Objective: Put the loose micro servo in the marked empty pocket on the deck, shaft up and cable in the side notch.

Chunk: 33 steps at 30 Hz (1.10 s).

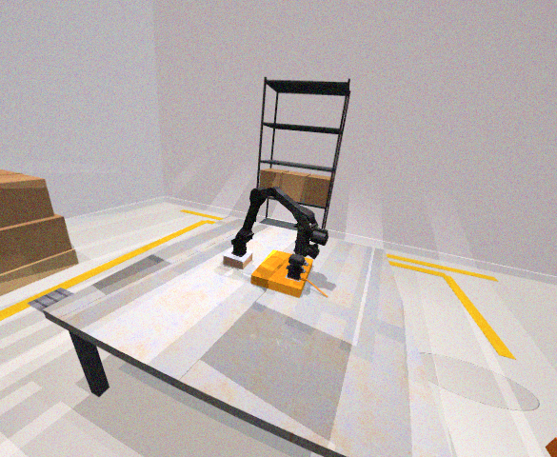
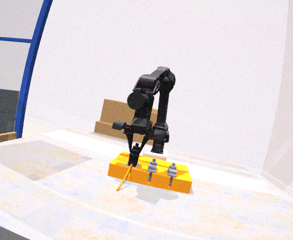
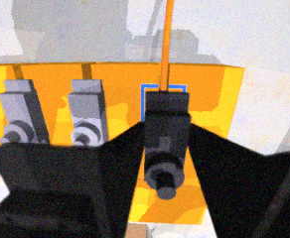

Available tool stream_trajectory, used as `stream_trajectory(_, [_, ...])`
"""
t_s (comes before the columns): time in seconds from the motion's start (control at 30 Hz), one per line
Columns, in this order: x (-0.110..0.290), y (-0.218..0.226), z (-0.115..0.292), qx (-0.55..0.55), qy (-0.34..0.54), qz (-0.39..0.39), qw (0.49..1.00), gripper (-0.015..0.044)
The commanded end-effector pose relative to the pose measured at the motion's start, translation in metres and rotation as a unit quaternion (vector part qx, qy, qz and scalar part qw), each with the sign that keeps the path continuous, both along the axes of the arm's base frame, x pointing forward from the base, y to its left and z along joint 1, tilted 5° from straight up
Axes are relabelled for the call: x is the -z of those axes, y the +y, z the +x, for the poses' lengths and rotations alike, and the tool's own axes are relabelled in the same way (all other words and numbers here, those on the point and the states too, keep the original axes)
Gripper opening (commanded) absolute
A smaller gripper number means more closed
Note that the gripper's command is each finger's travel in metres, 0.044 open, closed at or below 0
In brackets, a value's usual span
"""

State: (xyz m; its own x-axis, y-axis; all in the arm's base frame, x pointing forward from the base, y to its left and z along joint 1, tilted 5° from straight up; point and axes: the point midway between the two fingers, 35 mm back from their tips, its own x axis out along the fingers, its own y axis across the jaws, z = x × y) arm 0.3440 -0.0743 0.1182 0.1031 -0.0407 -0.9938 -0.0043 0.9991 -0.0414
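While clamped in the jaws, micro servo (image 3: 167, 144) over blue-outlined pocket (image 3: 163, 89), cable (image 2: 124, 178) trailing off deck (image 2: 177, 179).

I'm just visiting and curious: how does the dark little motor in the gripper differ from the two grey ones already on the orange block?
The held servo is near-black; the two seated servos are light grey. Its cable is orange and trails off the deck; theirs look grey. It is clamped in the gripper over the blue-outlined pocket, while theirs stand free. All three point their shafts up.
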Motion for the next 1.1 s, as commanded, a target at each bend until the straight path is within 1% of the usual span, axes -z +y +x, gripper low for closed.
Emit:
stream_trajectory(0.0, [0.003,-0.001,0.001,0.002,-0.001,-0.001,1.000,0.0000])
stream_trajectory(1.07, [0.034,-0.002,0.004,0.002,-0.001,-0.001,1.000,0.0000])
